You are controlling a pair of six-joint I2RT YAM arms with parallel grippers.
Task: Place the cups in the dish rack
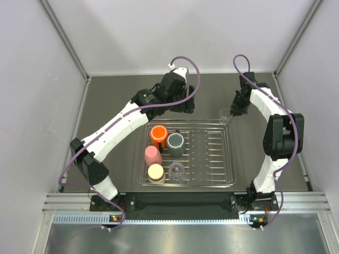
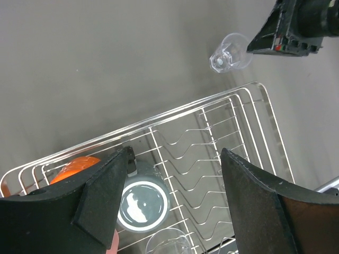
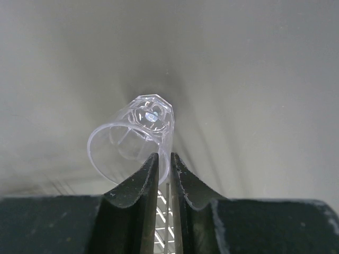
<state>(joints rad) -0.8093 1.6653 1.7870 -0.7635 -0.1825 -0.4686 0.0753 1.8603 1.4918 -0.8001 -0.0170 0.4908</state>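
Note:
The silver wire dish rack (image 1: 217, 182) holds an orange cup (image 1: 158, 134), a dark grey cup (image 1: 175, 142), a pink cup (image 1: 153, 155), a cream cup (image 1: 155, 172) and a clear cup (image 1: 177, 170). My right gripper (image 1: 233, 113) is shut on the rim wall of another clear cup (image 3: 132, 140), held tilted above the table just beyond the rack's far right corner; it also shows in the top view (image 1: 225, 115) and the left wrist view (image 2: 229, 53). My left gripper (image 2: 175, 182) is open and empty high above the table, just beyond the rack's far edge.
White enclosure walls stand on three sides. Grey table (image 1: 127, 95) surrounds the rack. The rack's right half has bare wire bars (image 1: 209, 153). The rack's bars show below my right fingers (image 3: 164, 217).

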